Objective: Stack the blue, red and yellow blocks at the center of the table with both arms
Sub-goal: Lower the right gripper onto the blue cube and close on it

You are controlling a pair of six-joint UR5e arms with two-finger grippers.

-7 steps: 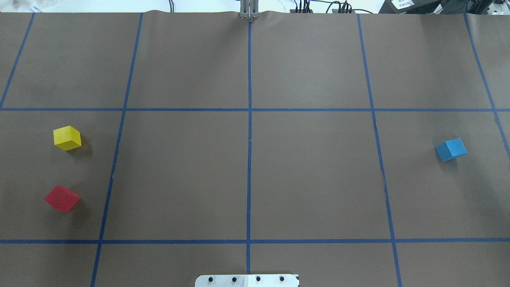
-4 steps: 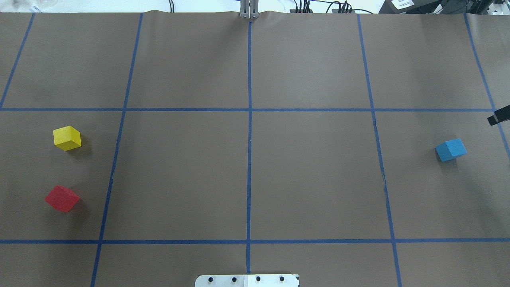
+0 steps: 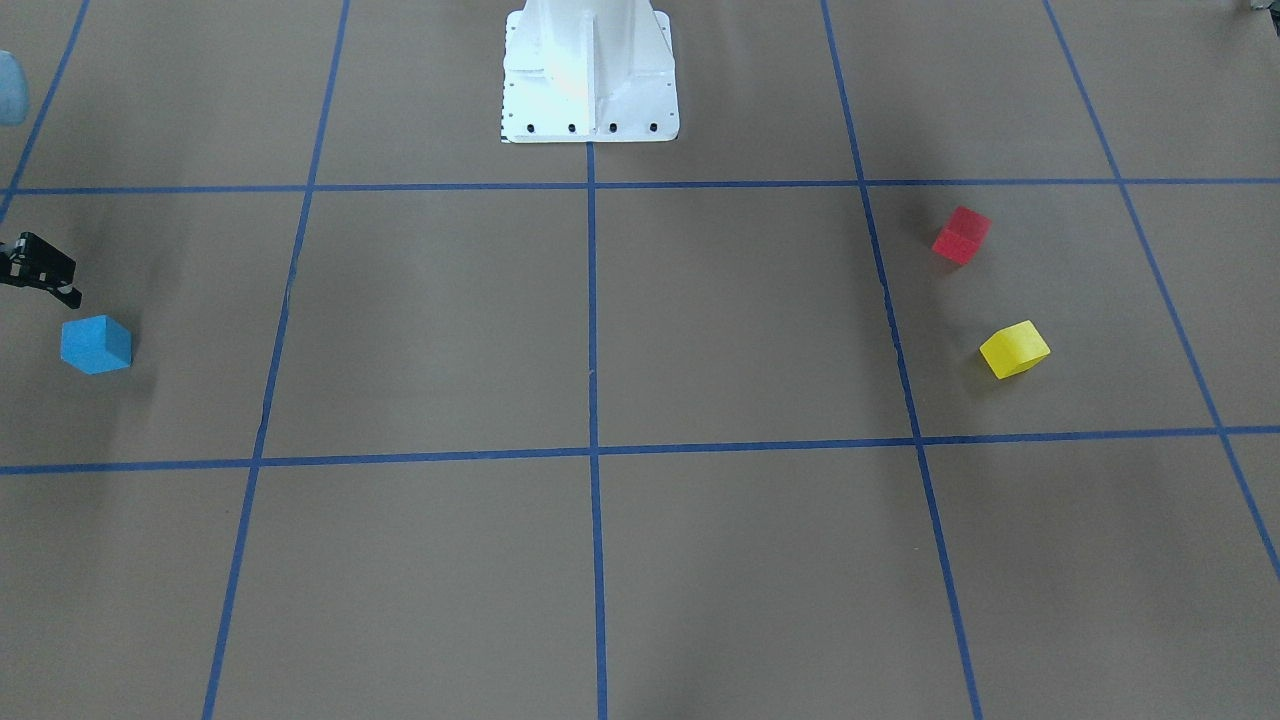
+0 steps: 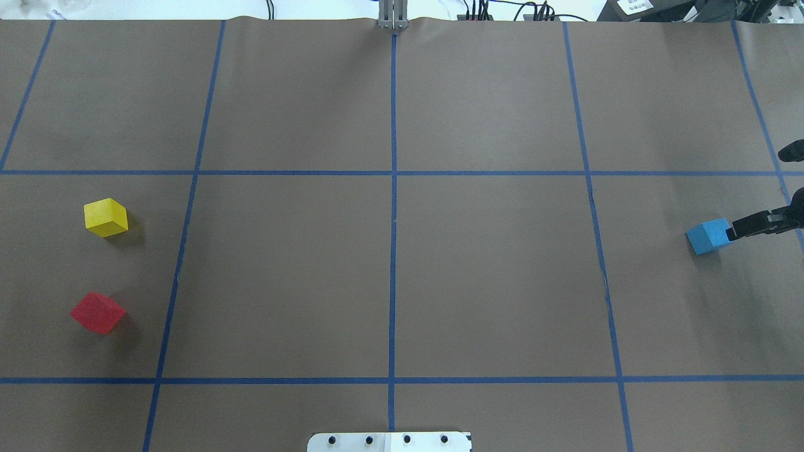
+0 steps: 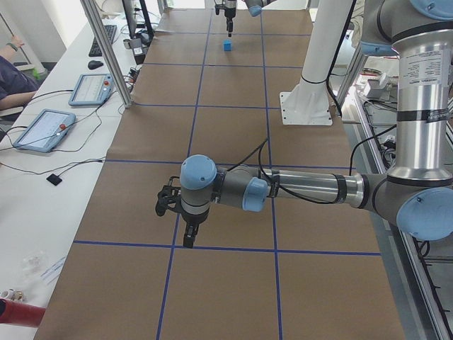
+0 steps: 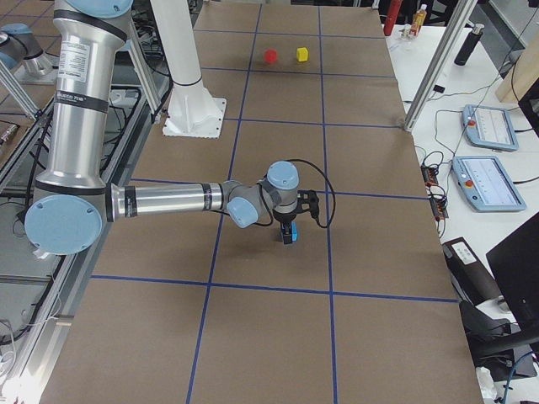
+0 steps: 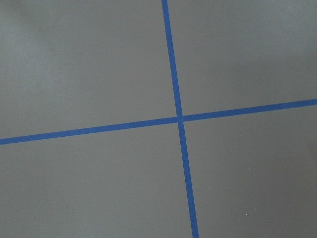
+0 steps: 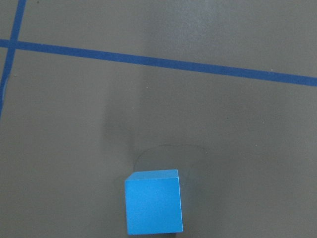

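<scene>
The blue block [image 4: 708, 236] lies at the table's right side; it also shows in the front view [image 3: 96, 344] and low in the right wrist view [image 8: 153, 202]. My right gripper [image 4: 757, 194] hovers open just right of it, with one finger's tip [image 4: 735, 232] close to the block's right face. The yellow block [image 4: 105, 217] and the red block [image 4: 97, 312] lie at the far left, apart from each other. My left gripper [image 5: 185, 232] shows only in the exterior left view, low over bare paper, and I cannot tell its state.
Brown paper with a blue tape grid [image 4: 393, 172] covers the table. The white robot base [image 3: 590, 80] stands at the near middle edge. Tablets and cables [image 6: 488, 126] lie on the operators' bench beside the table.
My right gripper has come in from the right edge and moved toward the blue block. None of the blocks has moved.
</scene>
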